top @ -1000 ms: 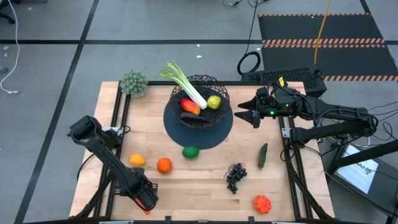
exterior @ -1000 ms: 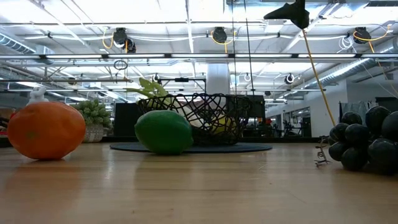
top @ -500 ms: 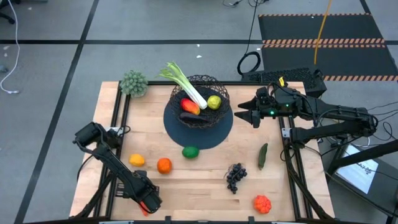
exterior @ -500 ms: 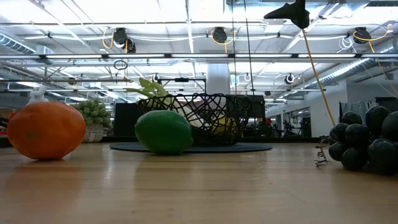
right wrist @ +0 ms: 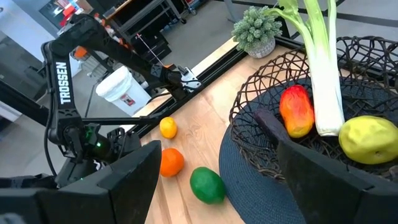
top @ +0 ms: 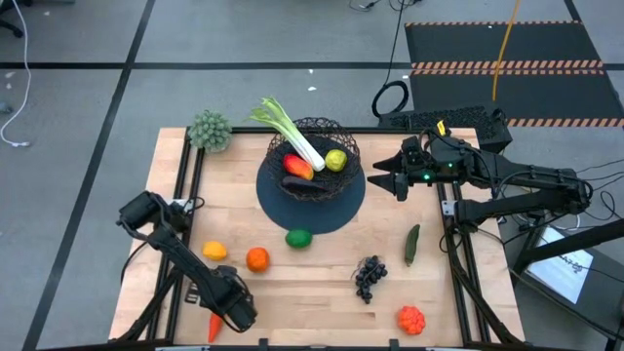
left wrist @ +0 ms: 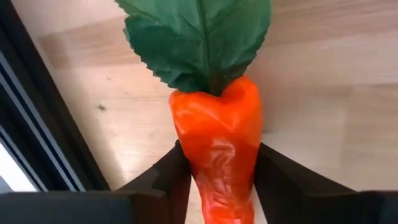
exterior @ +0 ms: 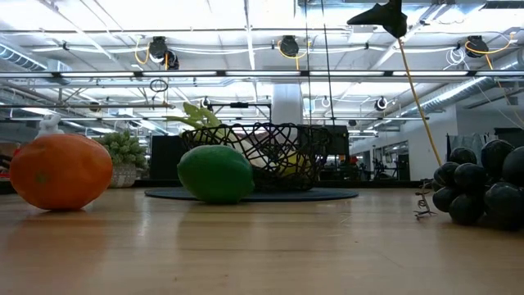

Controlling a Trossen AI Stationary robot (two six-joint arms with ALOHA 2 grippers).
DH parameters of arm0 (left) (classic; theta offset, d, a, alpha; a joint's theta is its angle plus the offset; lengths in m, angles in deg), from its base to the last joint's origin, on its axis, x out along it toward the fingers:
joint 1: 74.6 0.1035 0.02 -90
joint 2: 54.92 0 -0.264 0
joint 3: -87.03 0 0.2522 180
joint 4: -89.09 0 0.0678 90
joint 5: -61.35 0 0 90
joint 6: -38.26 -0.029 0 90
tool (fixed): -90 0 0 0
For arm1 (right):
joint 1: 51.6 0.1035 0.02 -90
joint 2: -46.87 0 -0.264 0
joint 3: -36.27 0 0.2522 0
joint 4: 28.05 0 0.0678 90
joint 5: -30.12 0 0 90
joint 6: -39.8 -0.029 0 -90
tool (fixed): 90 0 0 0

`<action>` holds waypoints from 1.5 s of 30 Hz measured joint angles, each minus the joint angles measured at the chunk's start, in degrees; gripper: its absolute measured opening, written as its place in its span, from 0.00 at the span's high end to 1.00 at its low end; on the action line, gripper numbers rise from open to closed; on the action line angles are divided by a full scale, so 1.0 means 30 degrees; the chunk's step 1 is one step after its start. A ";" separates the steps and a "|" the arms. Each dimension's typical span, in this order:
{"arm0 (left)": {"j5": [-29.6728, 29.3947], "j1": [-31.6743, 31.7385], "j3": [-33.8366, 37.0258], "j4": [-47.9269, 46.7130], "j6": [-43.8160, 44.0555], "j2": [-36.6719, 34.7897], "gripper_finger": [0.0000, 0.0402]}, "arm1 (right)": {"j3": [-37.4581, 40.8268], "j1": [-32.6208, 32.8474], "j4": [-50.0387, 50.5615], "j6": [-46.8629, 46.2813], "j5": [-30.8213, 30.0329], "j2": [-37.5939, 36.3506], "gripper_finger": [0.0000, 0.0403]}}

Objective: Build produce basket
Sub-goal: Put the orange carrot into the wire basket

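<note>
An orange carrot (left wrist: 214, 143) with green leaves (left wrist: 199, 37) lies on the wood at the table's near left corner (top: 214, 327). My left gripper (left wrist: 217, 180) (top: 230, 312) stands over it, pointing steeply down, shut on it. The black wire basket (top: 314, 156) sits on a dark round mat at the far middle and holds a leek (top: 292, 132), a mango (top: 297, 166) and a lemon (top: 335, 160). My right gripper (top: 385, 181) hangs open above the table to the right of the basket (right wrist: 292, 68). My left gripper pinches the carrot's body between its two fingers (left wrist: 163, 177), one on each long side (left wrist: 185, 158), below the leafy top. The fingers come steeply from above and lie across the carrot. The carrot lies on the table; its thin end shows past the gripper.
Loose on the table: a small yellow-orange fruit (top: 214, 251), an orange (top: 256, 258), a lime (top: 298, 237), a cucumber (top: 412, 244), dark grapes (top: 369, 276) and a red-orange fruit (top: 410, 319). A fuzzy green clump (top: 210, 130) stands at the far left corner.
My left arm has sunk a little over the carrot at the near left corner and its wrist has rolled. More of the carrot now shows beside the gripper. My right arm has kept still.
</note>
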 joint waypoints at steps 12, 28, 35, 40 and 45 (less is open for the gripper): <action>-0.0925 0.2165 0.0000 -0.3887 -0.3881 -0.6654 0.62 | 0.0000 0.0000 0.0048 -0.0273 -0.0029 0.0000 0.22; -1.0963 0.8224 -0.0007 0.0133 -0.9459 -1.9389 0.62 | 0.0000 0.0007 0.0002 -0.0608 -0.0495 0.0000 0.22; -1.0712 1.2031 -0.0022 0.6091 -1.7009 -2.0578 0.62 | 0.0000 0.0008 -0.0031 -0.4107 -0.2017 0.0000 0.22; -0.7553 1.4226 -0.0022 0.9270 -2.0877 -1.9890 0.62 | 0.0000 0.0404 -0.0581 -0.6477 -0.1590 0.0044 0.22; -0.4953 1.5603 -0.0022 1.2007 -2.3878 -1.8910 0.62 | 0.0000 0.0981 -0.1545 -0.6791 -0.1639 0.0355 0.22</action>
